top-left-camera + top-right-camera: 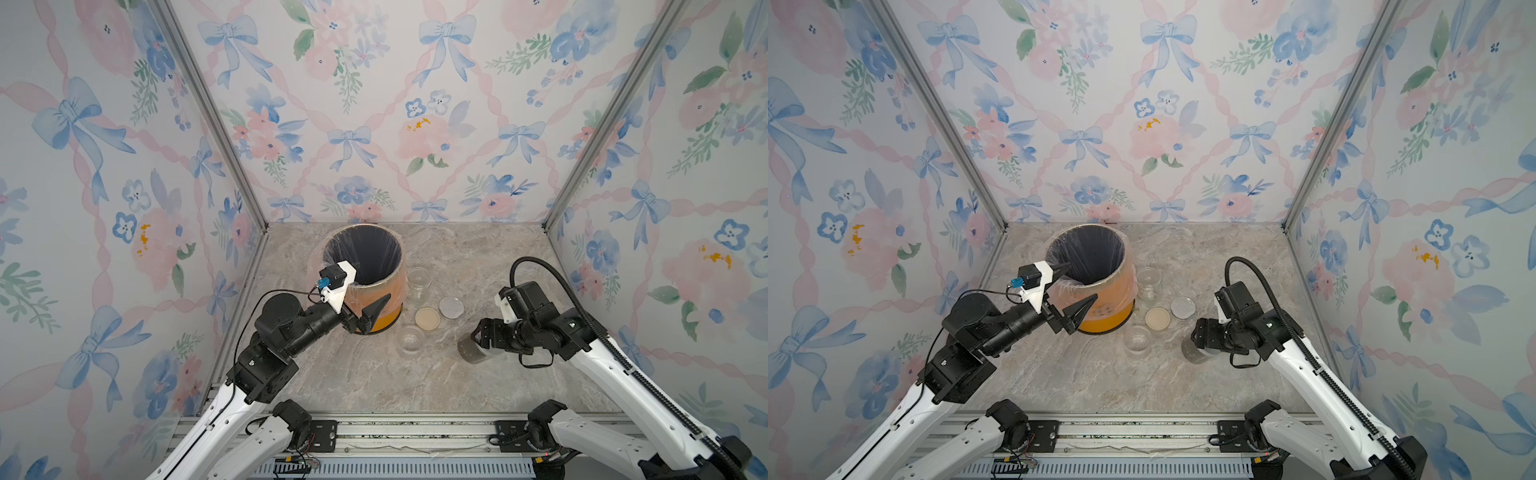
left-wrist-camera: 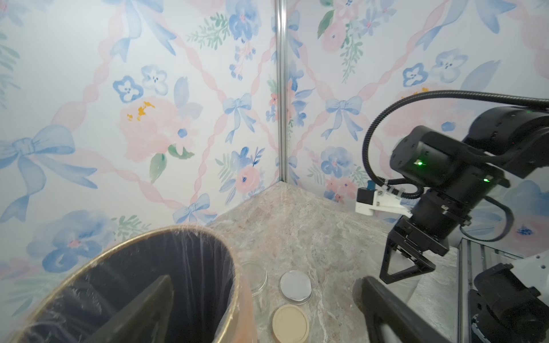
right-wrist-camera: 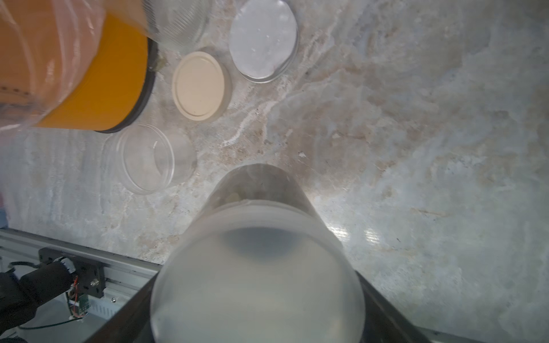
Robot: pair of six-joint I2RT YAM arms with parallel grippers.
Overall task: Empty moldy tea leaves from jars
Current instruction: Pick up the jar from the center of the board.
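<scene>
Right gripper (image 1: pixel 473 343) was moving well above the right of the table (image 1: pixel 374 386), fingers on either side of the lidded jar (image 1: pixel 467 356). In the right wrist view the fingers flanked the translucent grey lid (image 3: pixel 255 282), which was on the jar. They were actually pinching it, not just bracketing it. Jar was held tilted off the table, and the tea leaves (image 3: pixel 252 184) showed as a dark mass through its clear wall. Left gripper (image 1: pixel 1070 289) was spread wide at the near-left rim of the orange plastic-lined bin (image 1: pixel 395 291), holding nothing. One finger was over the bin mouth, the other outside in front of the wall, so the bin wall lay between them; contact with the bin could not be told. Far empty jar (image 1: pixel 417 282) was clear, with no lid, just right of the bin. Near empty jar (image 1: pixel 411 340) was also clear and open, in front of the bin's right side. Beige lid (image 1: pixel 427 318) lay flat between the two empty jars. Silver lid (image 1: pixel 451 307) lay flat just right of the beige one, apart from it. The lidded jar was right of both lids, nearer than them and clear of them.
</scene>
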